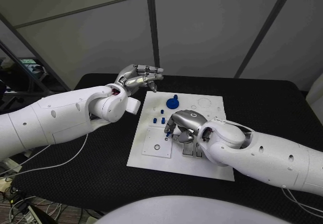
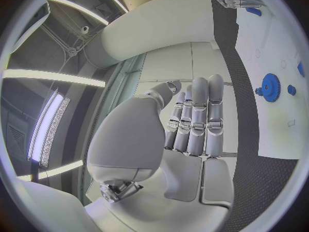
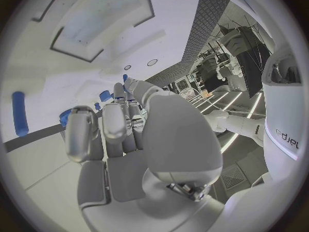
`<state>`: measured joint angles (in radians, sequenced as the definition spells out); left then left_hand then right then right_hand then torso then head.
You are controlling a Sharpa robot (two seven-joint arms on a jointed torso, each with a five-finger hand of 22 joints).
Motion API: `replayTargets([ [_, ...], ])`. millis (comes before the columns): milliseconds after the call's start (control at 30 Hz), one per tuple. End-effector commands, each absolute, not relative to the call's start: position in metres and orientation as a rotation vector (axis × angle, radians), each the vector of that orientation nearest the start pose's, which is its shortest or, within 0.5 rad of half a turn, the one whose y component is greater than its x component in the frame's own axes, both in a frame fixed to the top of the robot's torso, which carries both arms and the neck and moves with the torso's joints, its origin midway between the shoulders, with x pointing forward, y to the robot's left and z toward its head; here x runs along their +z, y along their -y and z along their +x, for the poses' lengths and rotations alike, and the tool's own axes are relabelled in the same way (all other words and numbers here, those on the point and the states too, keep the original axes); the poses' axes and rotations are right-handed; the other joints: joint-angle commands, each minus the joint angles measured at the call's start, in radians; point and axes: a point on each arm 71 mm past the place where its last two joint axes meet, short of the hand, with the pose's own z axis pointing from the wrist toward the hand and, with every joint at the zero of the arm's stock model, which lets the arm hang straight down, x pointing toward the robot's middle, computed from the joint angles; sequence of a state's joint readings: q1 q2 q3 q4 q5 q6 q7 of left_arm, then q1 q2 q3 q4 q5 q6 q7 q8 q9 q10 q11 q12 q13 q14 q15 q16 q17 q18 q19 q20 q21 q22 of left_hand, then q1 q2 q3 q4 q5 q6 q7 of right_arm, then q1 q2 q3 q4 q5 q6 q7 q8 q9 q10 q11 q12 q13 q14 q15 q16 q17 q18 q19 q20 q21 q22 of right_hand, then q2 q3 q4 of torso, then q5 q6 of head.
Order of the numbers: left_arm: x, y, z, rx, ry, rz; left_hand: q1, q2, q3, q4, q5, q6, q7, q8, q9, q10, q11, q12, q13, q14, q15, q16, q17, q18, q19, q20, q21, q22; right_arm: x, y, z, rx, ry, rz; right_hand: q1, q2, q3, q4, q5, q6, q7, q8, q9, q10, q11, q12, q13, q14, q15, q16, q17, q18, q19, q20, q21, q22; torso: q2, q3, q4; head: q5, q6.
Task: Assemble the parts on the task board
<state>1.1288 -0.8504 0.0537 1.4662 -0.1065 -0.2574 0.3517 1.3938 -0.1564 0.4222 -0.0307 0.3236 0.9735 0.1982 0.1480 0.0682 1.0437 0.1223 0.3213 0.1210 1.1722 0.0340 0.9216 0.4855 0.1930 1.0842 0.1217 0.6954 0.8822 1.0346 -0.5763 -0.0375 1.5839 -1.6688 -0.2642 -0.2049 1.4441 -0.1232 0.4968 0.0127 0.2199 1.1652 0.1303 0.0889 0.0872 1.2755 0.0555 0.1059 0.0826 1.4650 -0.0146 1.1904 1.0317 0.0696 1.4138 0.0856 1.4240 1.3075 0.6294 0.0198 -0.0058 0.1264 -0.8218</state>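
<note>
The white task board (image 1: 156, 158) lies in the middle of the black table. A blue gear (image 1: 173, 101) stands near its far edge, also in the left wrist view as the gear (image 2: 269, 86). Small blue pegs (image 1: 155, 120) stand in the board left of my right hand (image 1: 183, 126). That hand hangs over the board's middle with its fingers curled down. A blue piece (image 1: 167, 134) shows at its fingertips; I cannot tell whether it is held. My left hand (image 1: 140, 77) is raised beyond the board's far left corner, fingers apart, holding nothing.
Grey slotted pieces (image 1: 191, 150) sit on the board under my right wrist. A square plate with a ring (image 1: 157, 147) lies at the board's near left. A long blue peg (image 3: 19, 113) lies on the board in the right wrist view. Black table surrounds the board.
</note>
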Motion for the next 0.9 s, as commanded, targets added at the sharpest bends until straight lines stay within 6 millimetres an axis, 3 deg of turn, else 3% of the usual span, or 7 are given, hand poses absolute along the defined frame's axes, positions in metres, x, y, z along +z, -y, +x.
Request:
replayTargets([
  [33,-0.1824,-0.2270,0.4988,-1.533,-1.426,-1.074,0.000,0.008,-0.001,-0.004,-0.005,-0.005,0.003,-0.005,-0.001,-0.010,0.000,0.004,0.000,-0.007,-0.002,0.000,-0.001,-0.012,-0.009,0.001,-0.005,-0.002,-0.2440,0.0477,0.4136,0.835,-1.749,-0.441,-0.007,0.000,0.004,-0.004,-0.004,0.000,0.005,0.004,0.001,-0.002,0.006,-0.003,0.000,0.033,-0.006,0.002,-0.001,-0.016,0.001,0.002,0.006,0.049,-0.001,-0.0005,-0.0008,0.004,-0.004],
  [900,-0.1835,-0.2294,0.5000,-1.525,-1.430,-1.079,-0.001,0.009,-0.002,-0.004,-0.005,-0.006,0.003,-0.005,-0.001,-0.012,0.001,0.005,0.000,-0.009,-0.002,0.001,-0.002,-0.012,-0.010,0.002,-0.006,-0.002,-0.2510,0.0430,0.4125,0.808,-1.789,-0.481,-0.010,0.001,0.004,-0.004,-0.004,0.000,0.005,0.004,0.001,-0.001,0.006,-0.003,0.001,0.032,-0.005,0.002,-0.001,-0.016,0.000,0.003,0.006,0.049,0.000,-0.0008,-0.0003,0.016,-0.019],
])
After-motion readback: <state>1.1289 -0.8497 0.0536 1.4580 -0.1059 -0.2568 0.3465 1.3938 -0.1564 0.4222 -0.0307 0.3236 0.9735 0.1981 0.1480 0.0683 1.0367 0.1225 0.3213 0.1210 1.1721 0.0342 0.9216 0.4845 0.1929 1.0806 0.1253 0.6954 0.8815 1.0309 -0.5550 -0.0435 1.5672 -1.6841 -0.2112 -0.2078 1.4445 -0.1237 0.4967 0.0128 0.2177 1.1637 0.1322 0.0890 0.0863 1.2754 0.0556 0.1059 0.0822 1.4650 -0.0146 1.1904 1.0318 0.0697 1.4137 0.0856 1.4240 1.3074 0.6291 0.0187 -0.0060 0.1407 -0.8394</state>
